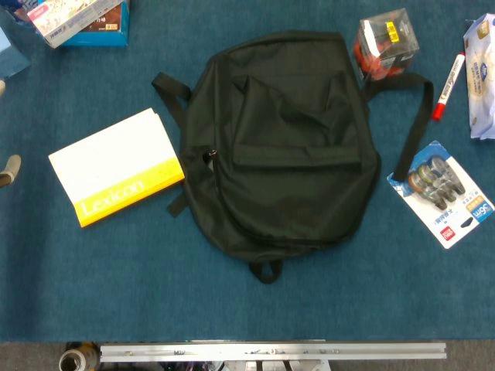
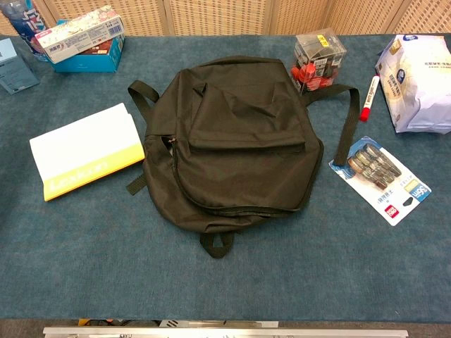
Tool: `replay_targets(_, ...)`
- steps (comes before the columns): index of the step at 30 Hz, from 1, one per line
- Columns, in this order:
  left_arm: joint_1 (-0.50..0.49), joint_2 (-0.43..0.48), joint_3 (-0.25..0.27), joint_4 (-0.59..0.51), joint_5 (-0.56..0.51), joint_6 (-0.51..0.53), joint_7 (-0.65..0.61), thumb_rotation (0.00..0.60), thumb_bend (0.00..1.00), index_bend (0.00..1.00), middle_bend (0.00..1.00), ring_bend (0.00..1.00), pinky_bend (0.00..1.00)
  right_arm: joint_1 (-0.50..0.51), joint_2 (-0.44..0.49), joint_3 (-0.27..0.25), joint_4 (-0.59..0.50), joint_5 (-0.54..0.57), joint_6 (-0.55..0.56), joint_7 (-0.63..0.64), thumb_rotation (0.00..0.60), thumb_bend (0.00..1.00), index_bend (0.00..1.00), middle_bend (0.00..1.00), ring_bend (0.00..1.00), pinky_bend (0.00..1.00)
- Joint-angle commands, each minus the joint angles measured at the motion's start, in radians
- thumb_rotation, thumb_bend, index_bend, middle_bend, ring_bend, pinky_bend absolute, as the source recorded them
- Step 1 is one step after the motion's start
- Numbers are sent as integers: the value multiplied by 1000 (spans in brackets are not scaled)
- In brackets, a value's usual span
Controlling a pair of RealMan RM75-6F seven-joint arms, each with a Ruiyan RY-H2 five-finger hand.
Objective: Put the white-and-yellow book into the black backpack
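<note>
Underneath, blue cloth-covered table [image 2: 232, 282]

- Bright, even overhead light; shadows on the desk [image 1: 93, 286] soft and short.
- Black backpack [image 1: 286, 147] swallows detail; white book [image 1: 116, 166] cover nearly blown out.
- Both views sharp.

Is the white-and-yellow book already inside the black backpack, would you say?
No, the white-and-yellow book lies flat on the blue table just left of the black backpack, fully outside it.
</note>
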Motion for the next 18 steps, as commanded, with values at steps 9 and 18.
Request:
replay_targets(9,4,6,18,-25,4,-10,16,600,208,93,96,41,74,11,31,33,-19,11,5,18,600,136,76,298,184,410)
replay_targets(18,9,-12,77,-31,42,-50,15,600,208,117,99,43,74,26,54,50,-42,16,-8,30,600,137,76,298,184,410)
